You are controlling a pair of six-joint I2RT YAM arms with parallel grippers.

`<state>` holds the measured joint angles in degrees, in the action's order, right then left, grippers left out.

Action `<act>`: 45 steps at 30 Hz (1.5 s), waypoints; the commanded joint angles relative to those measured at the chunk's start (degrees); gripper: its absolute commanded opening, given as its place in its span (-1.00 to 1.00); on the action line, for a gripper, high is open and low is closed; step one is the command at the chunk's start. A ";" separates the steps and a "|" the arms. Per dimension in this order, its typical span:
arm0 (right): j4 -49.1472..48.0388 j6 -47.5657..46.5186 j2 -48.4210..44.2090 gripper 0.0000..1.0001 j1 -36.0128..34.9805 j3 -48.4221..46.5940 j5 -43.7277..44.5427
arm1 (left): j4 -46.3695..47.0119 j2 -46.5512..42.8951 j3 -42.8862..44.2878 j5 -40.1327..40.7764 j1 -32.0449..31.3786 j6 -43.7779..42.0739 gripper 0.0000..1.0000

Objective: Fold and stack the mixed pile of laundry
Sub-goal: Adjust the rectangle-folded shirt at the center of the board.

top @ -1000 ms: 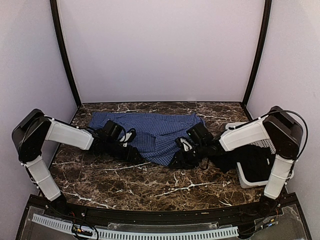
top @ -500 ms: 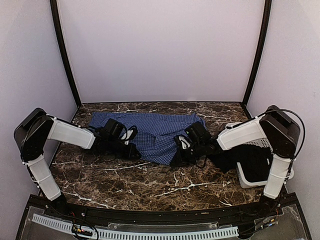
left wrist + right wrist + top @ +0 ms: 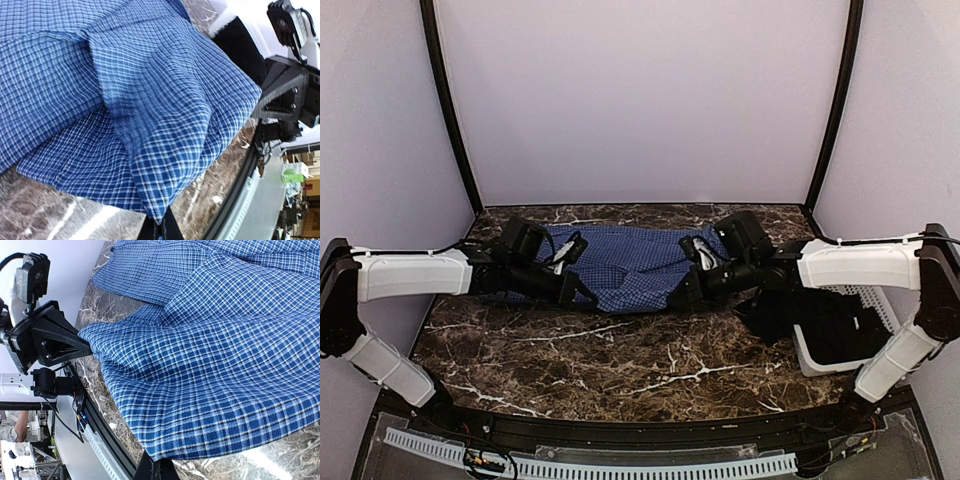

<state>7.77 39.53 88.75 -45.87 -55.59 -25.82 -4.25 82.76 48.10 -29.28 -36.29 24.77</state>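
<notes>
The shirt (image 3: 630, 262) lies spread over the far half of the bench (image 3: 620, 365), towards 12 o'clock. Its near hem is gathered up at two spots. The left fingers (image 3: 162, 232) are closed on a corner of that hem at roughly 10 o'clock from the bench centre. The right fingers (image 3: 152, 472) are pinched shut on the hem at roughly 2 o'clock, and the cloth runs slack between them.

To my eye it is a light, thin, limp thing. It should sag wherever it is unsupported, crease readily, and could slide out of a shallow pinch. The hem is the sensible place to hold, near the two ends of the edge, with enough pull between the grips to keep the fold line straight.

The black garment (image 3: 820, 322) sits at 3 to 4 o'clock, heaped in and spilling out of the basket (image 3: 878, 298). Its loose edge lies on the marble just beside the right arm and close to the shirt's right end. I'd judge that the main snag: a sweep of that arm could drag the black cloth along or tuck it into the fold. The back wall stands close behind the shirt at 12 o'clock, leaving little room to carry the hem further away
</notes>
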 commanded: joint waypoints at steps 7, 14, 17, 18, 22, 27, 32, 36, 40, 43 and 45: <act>6.36 -3.37 -6.36 -1.00 0.90 -5.74 3.15 | -7.42 -4.14 8.84 -6.44 -0.25 0.53 -1.00; 4.07 -7.20 1.18 -1.00 8.60 -11.71 3.22 | -4.23 7.47 18.22 -2.84 6.38 3.13 -1.00; 2.69 -8.28 6.32 -1.00 11.24 -15.80 1.26 | -1.46 12.83 21.50 -4.05 9.67 4.08 -1.00; 2.48 -8.81 8.68 -1.00 11.70 -17.44 0.91 | -1.13 14.88 23.42 -3.42 9.97 3.85 -1.00; 2.92 -10.87 15.40 -1.00 12.48 -24.75 0.50 | -0.31 20.77 28.54 -1.37 11.33 3.72 -1.00; 8.15 -13.26 19.49 -0.46 13.66 -31.31 4.09 | 3.18 26.67 31.11 2.03 15.43 8.59 -0.87; 10.72 -15.64 14.76 0.03 14.31 -27.23 7.04 | 2.96 27.86 31.49 4.11 20.31 11.55 -0.17; 11.17 -17.08 10.63 -0.01 13.87 -19.40 6.80 | -3.58 22.71 28.22 11.69 21.48 9.17 0.08; 11.65 -18.48 10.96 -0.17 13.38 -14.29 7.68 | -6.32 17.57 20.98 16.10 21.61 8.88 0.12; 11.21 -19.33 13.27 -0.25 13.16 -13.38 9.17 | -6.33 15.56 14.80 17.22 21.62 9.63 0.11; 11.92 -19.93 16.34 -0.28 13.09 -14.35 9.93 | -6.74 15.66 12.32 18.04 21.85 10.73 0.08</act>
<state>19.81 21.63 101.10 -32.27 -69.73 -18.28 -7.86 100.49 65.91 -15.00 -14.41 34.63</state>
